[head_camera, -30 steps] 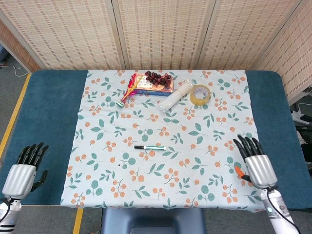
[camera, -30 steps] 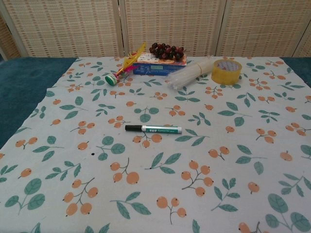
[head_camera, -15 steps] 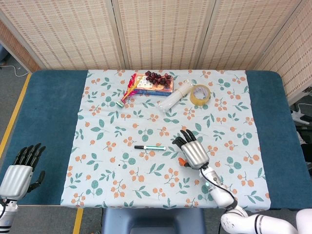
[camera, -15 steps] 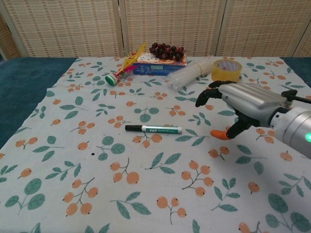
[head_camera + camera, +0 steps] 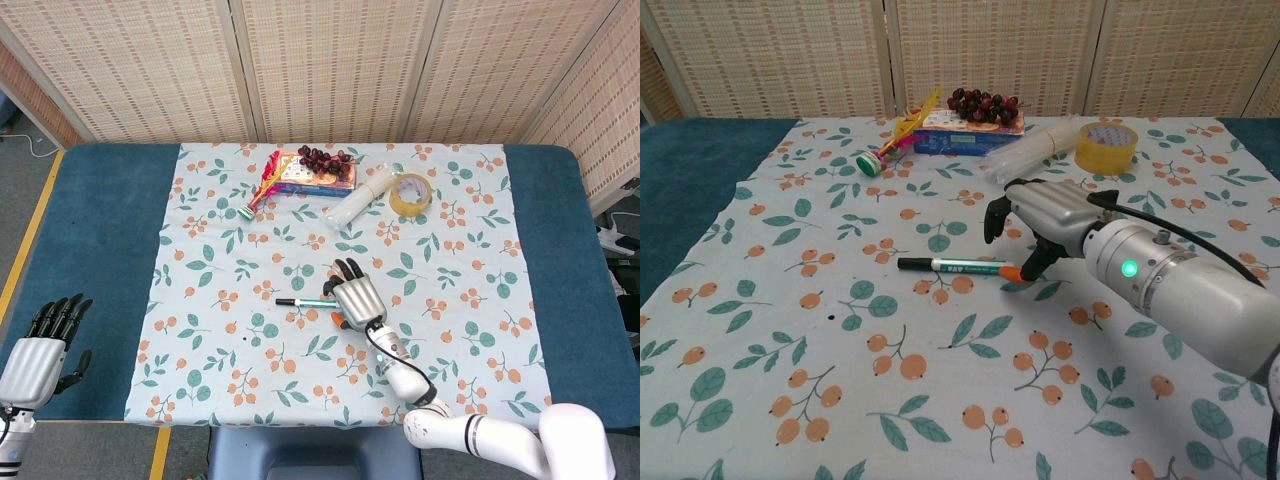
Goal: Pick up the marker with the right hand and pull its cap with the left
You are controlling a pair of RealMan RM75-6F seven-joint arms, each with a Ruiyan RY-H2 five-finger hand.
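Marker (image 5: 955,265): lying flat near the middle of the floral cloth (image 5: 250,345) that covers the blue desk (image 5: 100,230), black cap (image 5: 912,263) pointing toward the robot's left, white and green barrel running toward its right. Right hand (image 5: 1040,222): over the barrel end of the marker, palm down, fingers (image 5: 992,222) spread and arched above the cloth, orange-tipped thumb (image 5: 1025,268) down at the cloth just beside the marker's end; whether it touches the marker cannot be told, and nothing is held in it. In the head view the same hand (image 5: 357,297) covers the right end of the marker (image 5: 300,301). Left hand (image 5: 45,345): at the near left corner of the desk, well apart from the marker, fingers extended and slightly apart, holding nothing. Along the far edge of the cloth: a bunch of dark grapes (image 5: 983,105) resting on a flat printed box (image 5: 965,130); a colourful toy with a green round end (image 5: 890,145) just to the left of the box; a bundle of clear straws or tubes (image 5: 1032,152) lying aslant; a roll of yellowish tape (image 5: 1106,147) beside that bundle. Woven screen panels (image 5: 330,60) stand behind the desk.
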